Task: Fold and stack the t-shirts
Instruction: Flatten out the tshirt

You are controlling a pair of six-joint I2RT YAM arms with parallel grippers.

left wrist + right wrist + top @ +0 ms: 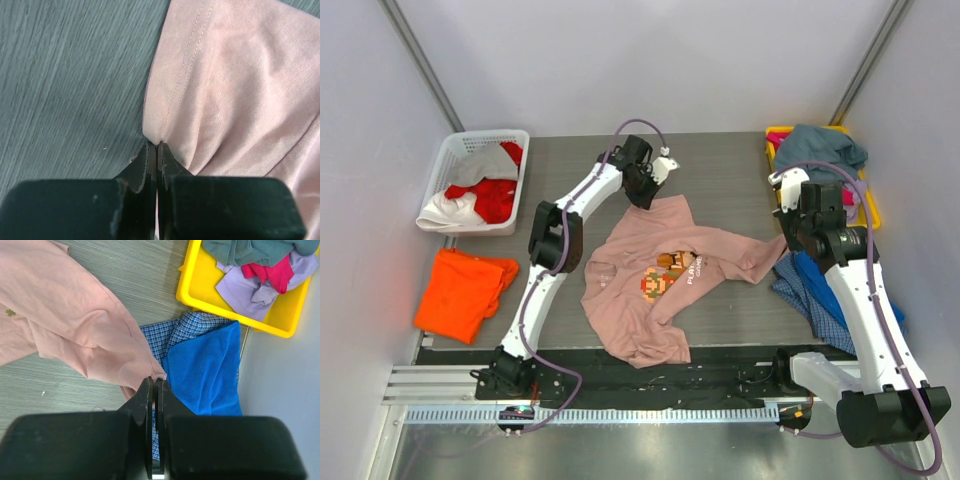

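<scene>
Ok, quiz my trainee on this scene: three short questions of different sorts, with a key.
1. True or false: the left tool and the right tool are both shut on the pink t-shirt.
2. The orange t-shirt lies: A in the white basket; B at the left edge of the table; C under the pink t-shirt.
3. What colour is the tray holding the grey-teal garment?
Key: 1 true; 2 B; 3 yellow.
</scene>
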